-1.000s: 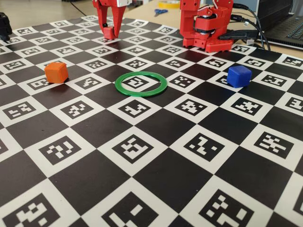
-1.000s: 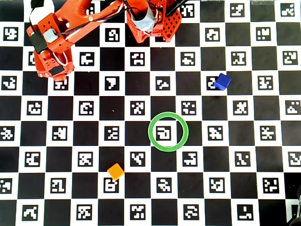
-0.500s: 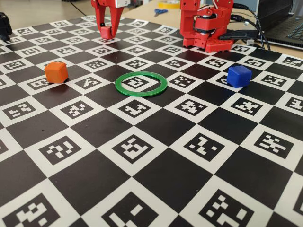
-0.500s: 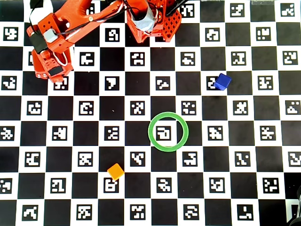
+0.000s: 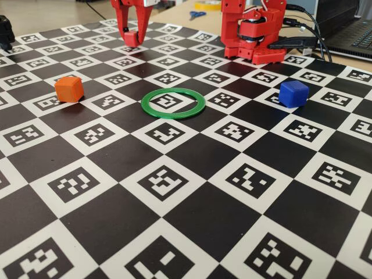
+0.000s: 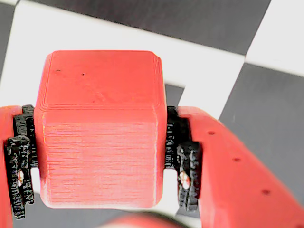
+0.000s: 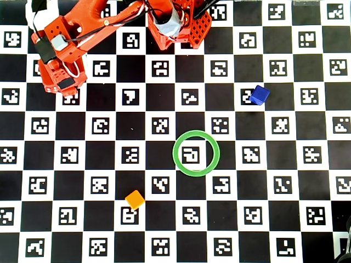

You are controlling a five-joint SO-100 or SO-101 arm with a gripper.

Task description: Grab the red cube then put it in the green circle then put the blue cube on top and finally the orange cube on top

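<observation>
In the wrist view the red cube (image 6: pixel 99 128) fills the middle, pinched on both sides by the black pads (image 6: pixel 183 166) of my gripper (image 6: pixel 99 159), which is shut on it. The fixed view shows the gripper (image 5: pixel 131 37) at the far left of the board, holding the cube just above it. From overhead the gripper (image 7: pixel 63 89) hides the cube. The green circle (image 5: pixel 173 115) (image 7: pixel 175 153) lies flat mid-board with nothing inside. The blue cube (image 5: pixel 293 93) (image 7: pixel 259 95) rests to its right, the orange cube (image 5: pixel 69 89) (image 7: pixel 135 199) to its left.
The red arm base (image 5: pixel 256 35) stands at the board's far edge in the fixed view. Behind it are a laptop (image 5: pixel 354 35), cables and blue-handled scissors (image 5: pixel 196 14). A black object (image 5: pixel 4 32) sits at the far left.
The gripper has stayed in about the same place with the red cube in it. The other cubes and the ring have not moved.
</observation>
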